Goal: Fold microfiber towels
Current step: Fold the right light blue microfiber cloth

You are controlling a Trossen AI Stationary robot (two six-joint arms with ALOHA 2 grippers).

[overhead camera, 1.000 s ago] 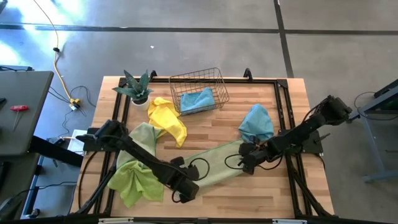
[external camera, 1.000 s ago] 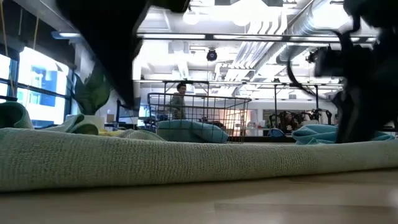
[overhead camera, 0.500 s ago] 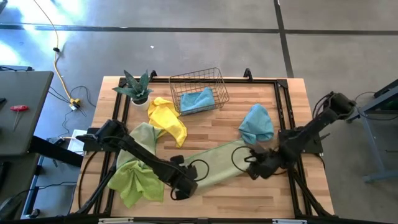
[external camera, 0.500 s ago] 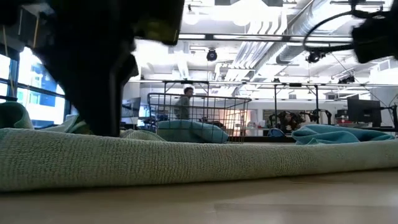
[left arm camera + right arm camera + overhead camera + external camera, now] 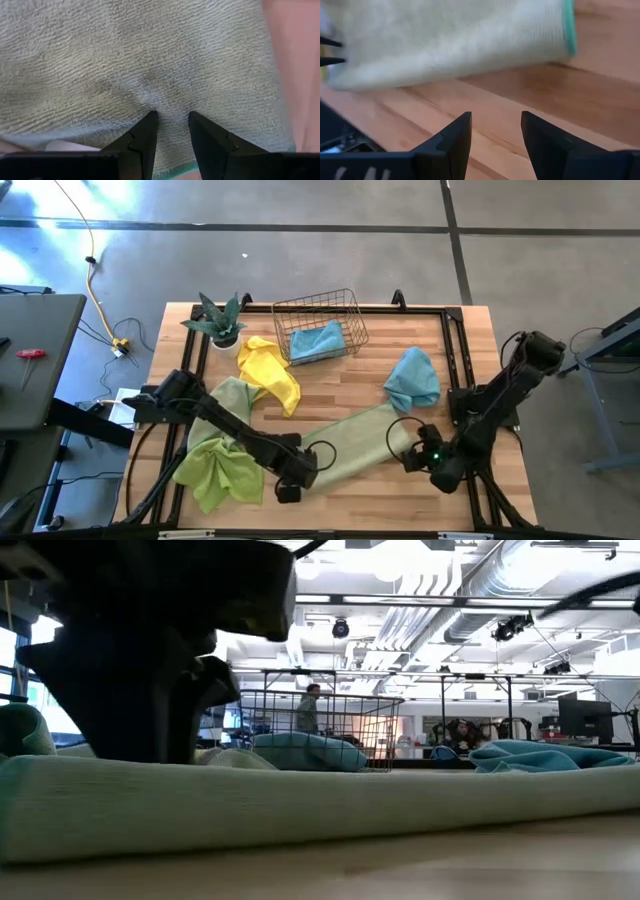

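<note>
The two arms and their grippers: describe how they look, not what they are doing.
Both arms are dark, nearly black, jointed links. A black cable loops beside the left gripper and another beside the right gripper, where a small green light glows. Each gripper's fingers are dark, flat-sided wedges narrowing to blunt tips.

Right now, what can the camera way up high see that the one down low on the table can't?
Only the high view shows the potted plant, the yellow towel, the lime green towel and both arms.

Only the low view shows the room behind, with a person walking past.

Both show the long sage green towel, the wire basket holding a blue towel, and another blue towel.
</note>
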